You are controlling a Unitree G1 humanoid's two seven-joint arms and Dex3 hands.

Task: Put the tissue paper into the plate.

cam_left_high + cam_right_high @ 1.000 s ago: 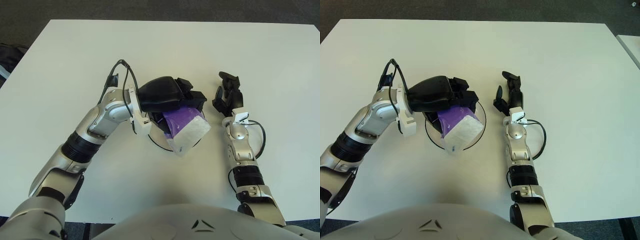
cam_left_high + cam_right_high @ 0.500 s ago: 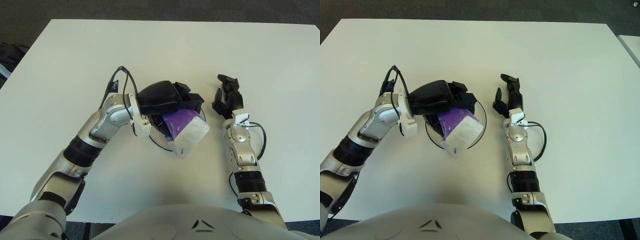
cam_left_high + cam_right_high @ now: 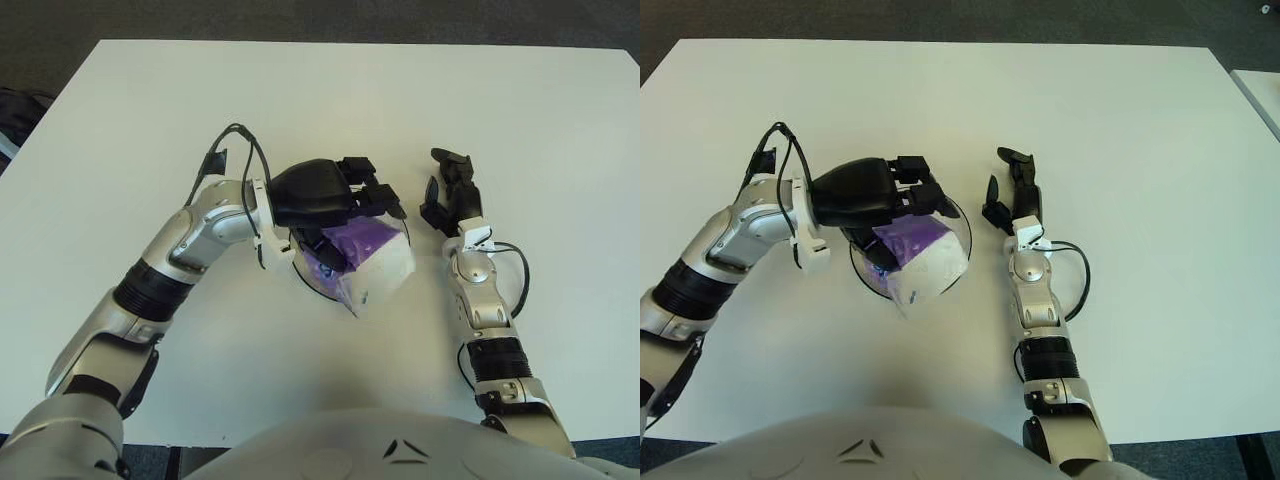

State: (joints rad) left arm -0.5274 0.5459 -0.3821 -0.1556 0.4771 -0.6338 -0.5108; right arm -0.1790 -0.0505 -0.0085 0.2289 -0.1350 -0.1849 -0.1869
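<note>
The tissue paper (image 3: 920,258) is a soft pack in thin plastic film, purple on its upper part and white with a slightly crinkled surface on the near end. It has a blocky shape with rounded corners. It lies tilted in the plate (image 3: 958,215), and its white end reaches over the near rim toward the robot. The plate is round and seems to be of clear or glossy material with a dark outline; most of it is hidden under the pack and the hand, so its depth is hard to judge.

The left hand (image 3: 875,196) has a smooth black shell and sits over the far left part of the plate. Its 3 fingers are loosened and lifted from the pack; 2 black fingers (image 3: 918,190) point right above the purple part, and I cannot see any firm hold.

The right hand (image 3: 1010,193) rests on the white table (image 3: 1120,130) just right of the plate, not touching it, with its fingers relaxed and partly spread, holding nothing. The table surface is matte, flat and plain.
</note>
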